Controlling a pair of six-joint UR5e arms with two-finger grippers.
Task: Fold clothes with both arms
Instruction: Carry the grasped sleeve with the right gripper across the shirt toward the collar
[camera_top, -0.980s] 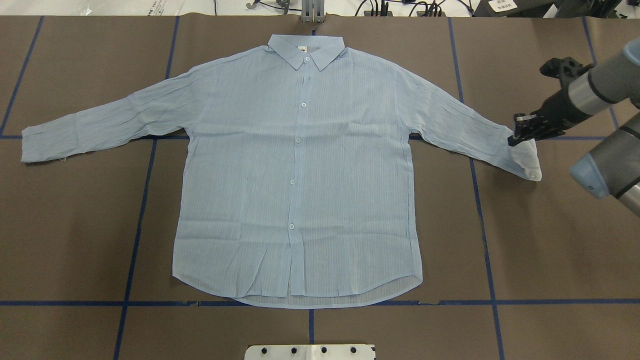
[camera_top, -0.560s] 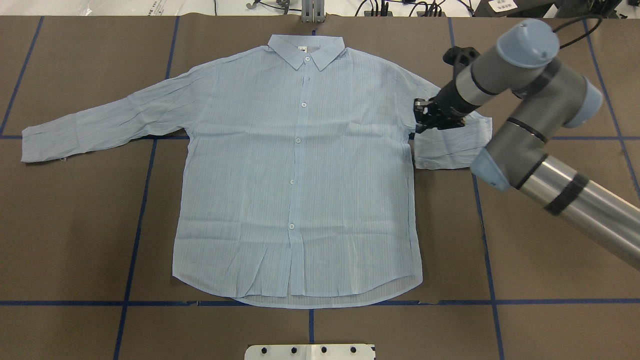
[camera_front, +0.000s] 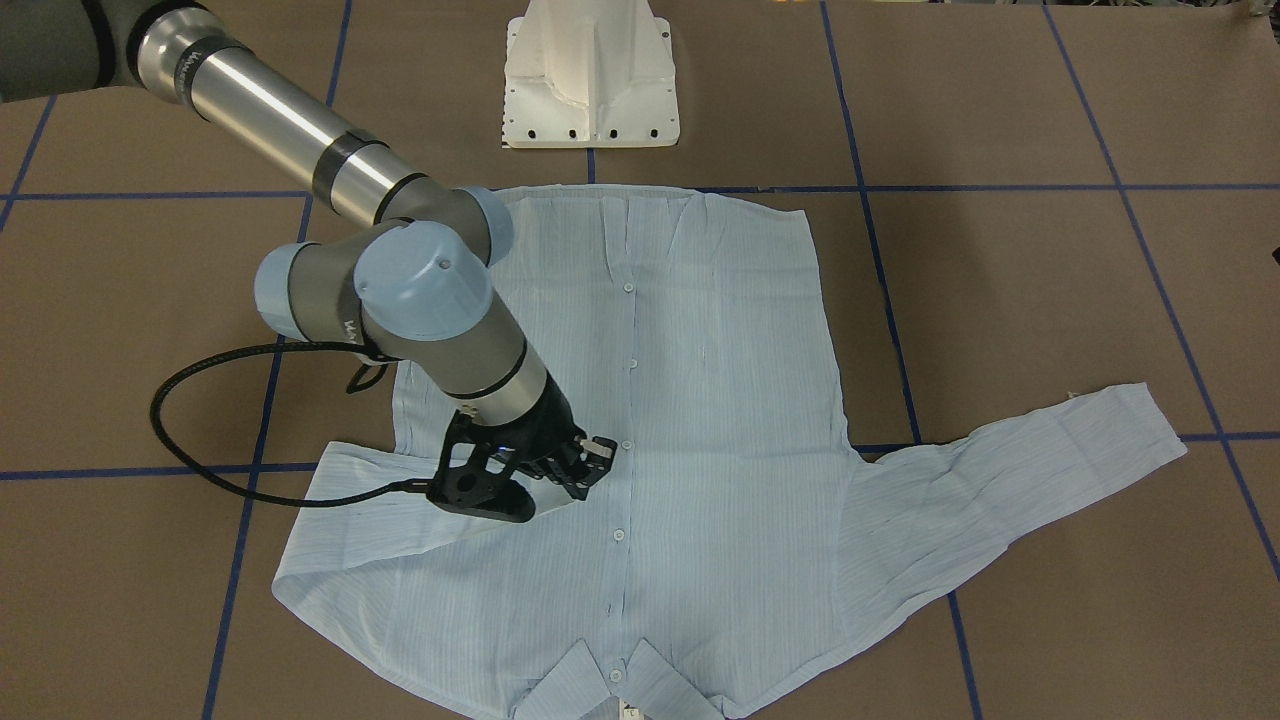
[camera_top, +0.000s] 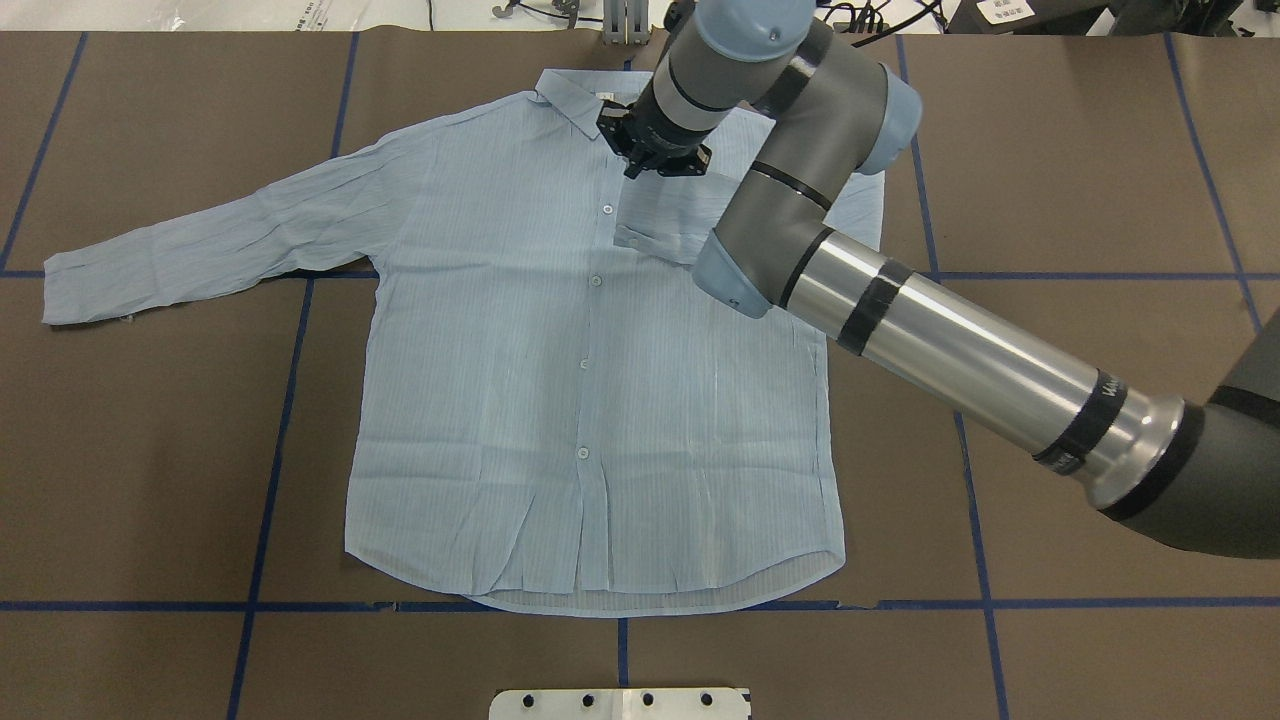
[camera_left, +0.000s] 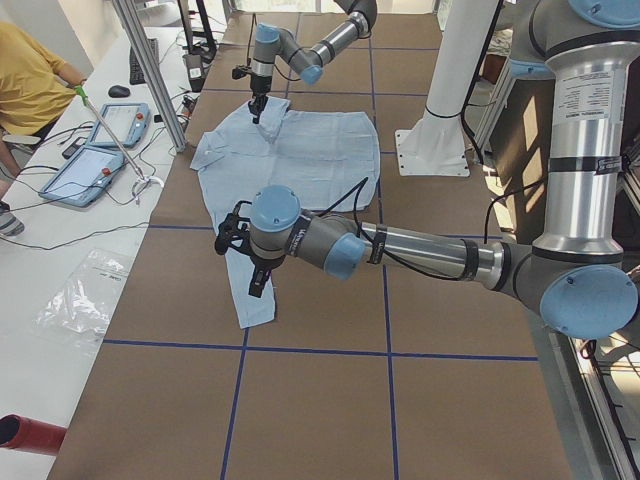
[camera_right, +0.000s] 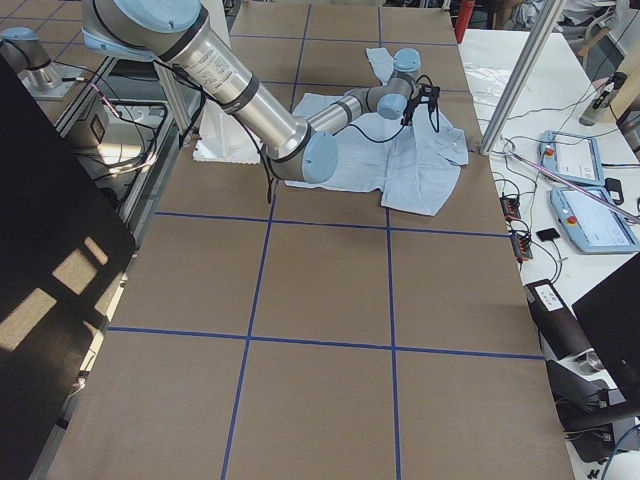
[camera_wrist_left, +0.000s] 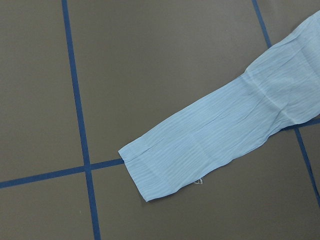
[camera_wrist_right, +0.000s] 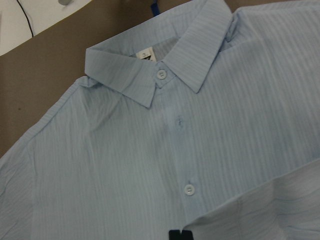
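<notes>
Beneath the right arm (camera_top: 950, 340), the shirt's (camera_top: 500, 400) folded sleeve (camera_top: 665, 215) lies partly hidden.

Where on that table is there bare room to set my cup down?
Bare table lies past the shirt on the robot's right, and between the outstretched sleeve and the near edge. Crowded: the collar, where the right gripper holds the folded sleeve.

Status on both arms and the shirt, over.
Right gripper shut on right sleeve, folded across shirt chest near collar. Left gripper over left cuff, jaws wide open. Nothing seen in the way.
</notes>
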